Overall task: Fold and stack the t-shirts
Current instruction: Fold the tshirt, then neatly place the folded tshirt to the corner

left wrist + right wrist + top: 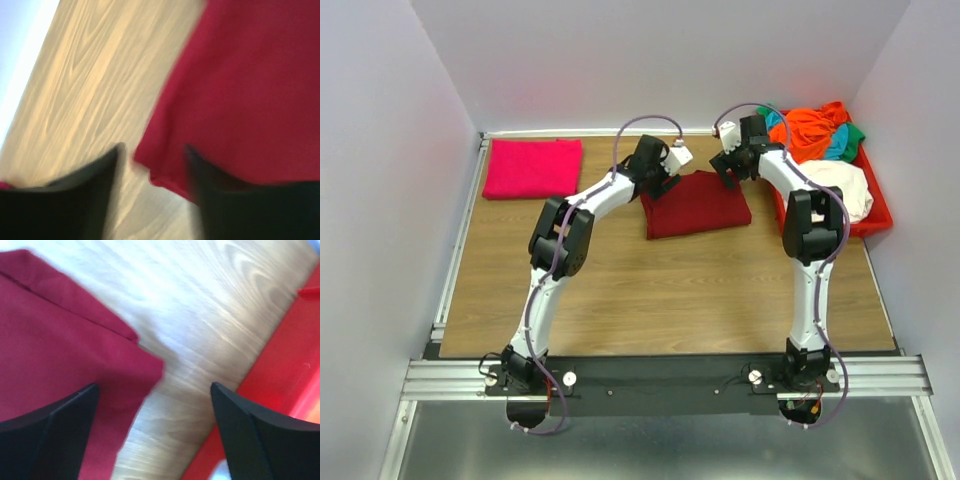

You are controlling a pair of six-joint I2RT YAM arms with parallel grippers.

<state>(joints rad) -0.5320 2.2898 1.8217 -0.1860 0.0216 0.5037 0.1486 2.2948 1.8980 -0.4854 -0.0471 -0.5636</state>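
Toward the table's [670,300] far edge lies a soft, rectangular folded maroon t-shirt [705,205]; left tool [152,146] and right tool [154,385] flank it, both parted.

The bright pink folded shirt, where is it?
In the top view, the folded magenta-pink cloth shirt lies flat at the far left corner of the wooden table, well apart from the folded dark red shirt in the middle.
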